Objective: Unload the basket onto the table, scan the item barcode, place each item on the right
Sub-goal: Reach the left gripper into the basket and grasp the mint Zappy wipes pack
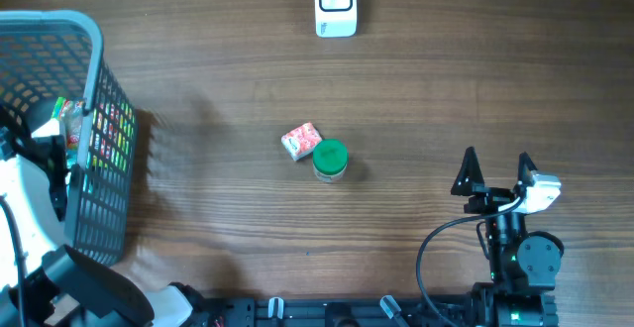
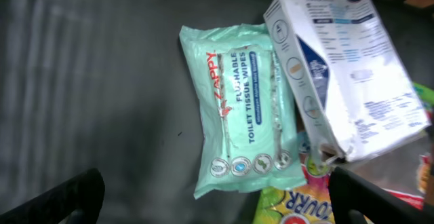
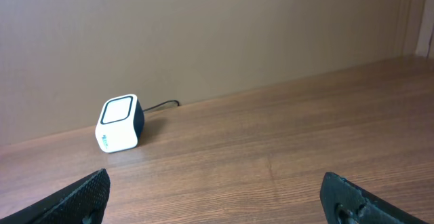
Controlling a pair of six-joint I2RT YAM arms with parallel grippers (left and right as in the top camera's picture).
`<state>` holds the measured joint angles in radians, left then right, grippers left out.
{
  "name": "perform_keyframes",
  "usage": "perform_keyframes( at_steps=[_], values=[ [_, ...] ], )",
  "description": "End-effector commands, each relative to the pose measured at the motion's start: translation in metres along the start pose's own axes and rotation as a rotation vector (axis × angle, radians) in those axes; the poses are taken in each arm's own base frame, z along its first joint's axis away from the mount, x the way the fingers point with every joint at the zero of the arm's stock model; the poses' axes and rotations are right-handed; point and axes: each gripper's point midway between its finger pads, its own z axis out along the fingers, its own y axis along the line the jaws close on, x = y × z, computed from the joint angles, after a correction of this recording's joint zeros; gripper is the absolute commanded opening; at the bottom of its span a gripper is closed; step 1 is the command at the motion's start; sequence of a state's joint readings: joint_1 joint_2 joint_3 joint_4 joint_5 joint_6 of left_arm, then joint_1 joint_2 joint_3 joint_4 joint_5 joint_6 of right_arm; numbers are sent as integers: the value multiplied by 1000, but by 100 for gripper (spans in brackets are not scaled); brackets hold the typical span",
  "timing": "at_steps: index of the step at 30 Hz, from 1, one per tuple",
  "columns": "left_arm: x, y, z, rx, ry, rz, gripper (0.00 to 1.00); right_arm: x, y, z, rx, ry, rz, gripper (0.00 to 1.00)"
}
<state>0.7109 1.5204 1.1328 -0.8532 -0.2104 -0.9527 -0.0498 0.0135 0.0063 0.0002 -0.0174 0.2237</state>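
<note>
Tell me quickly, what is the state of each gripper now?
Left gripper: open, holding nothing, above the wipes pack.
Right gripper: open, holding nothing.

You'll see a brown table [image 1: 198, 50] with fine wood grain running across it. The scanner [image 1: 336, 3] is white with a dark window outline and a black side. The basket [image 1: 99, 168] is grey-blue mesh. The jar [image 1: 330, 159] has a bright green lid; the packet [image 1: 300, 141] touching it is red and white. In your left wrist view, the wipes [image 2: 237, 108] are mint green with red and dark blue lettering, the box [image 2: 346, 68] white with blue print, the pouch [image 2: 291, 207] yellow-orange.
</note>
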Motion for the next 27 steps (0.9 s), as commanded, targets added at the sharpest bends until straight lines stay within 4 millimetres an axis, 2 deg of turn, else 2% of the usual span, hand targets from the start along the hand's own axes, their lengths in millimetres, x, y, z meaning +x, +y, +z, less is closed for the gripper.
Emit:
perform_keyframes(
  at_steps=[1, 9, 11, 12, 15, 17, 20, 21, 23, 24, 25, 26, 27],
  values=[
    [4, 3, 17, -26, 13, -4, 100, -3, -3, 0, 14, -14, 14, 100],
    [7, 0, 55, -76, 23, 6, 99, -3, -3, 0, 14, -14, 14, 99],
    [5, 1, 59, -84, 17, 3, 93, -3, -3, 0, 14, -14, 14, 100],
    [5, 2, 59, -87, 18, 8, 88, -3, -3, 0, 14, -14, 14, 100],
    [0, 8, 60, -107, 5, -2, 46, -3, -3, 0, 14, -14, 14, 100],
    [-2, 15, 62, -136, -12, 2, 28, -3, -3, 0, 14, -14, 14, 100],
    [9, 33, 71, -178, 0, 12, 16, -3, -3, 0, 14, -14, 14, 100],
    [12, 36, 74, -184, 4, 14, 15, -3, -3, 0, 14, -14, 14, 100],
    [19, 44, 78, -202, 14, 11, 18, -3, -3, 0, 14, -14, 15, 100],
    [22, 49, 80, -214, 17, -2, 32, -3, -3, 0, 14, -14, 14, 100],
    [23, 51, 81, -217, 17, -2, 59, -3, -3, 0, 14, -14, 14, 100],
    [22, 50, 83, -209, 12, -5, 79, -3, -3, 0, 14, -14, 15, 100],
    [22, 49, 84, -205, 10, -6, 82, -3, -3, 0, 14, -14, 14, 100]
  ],
)
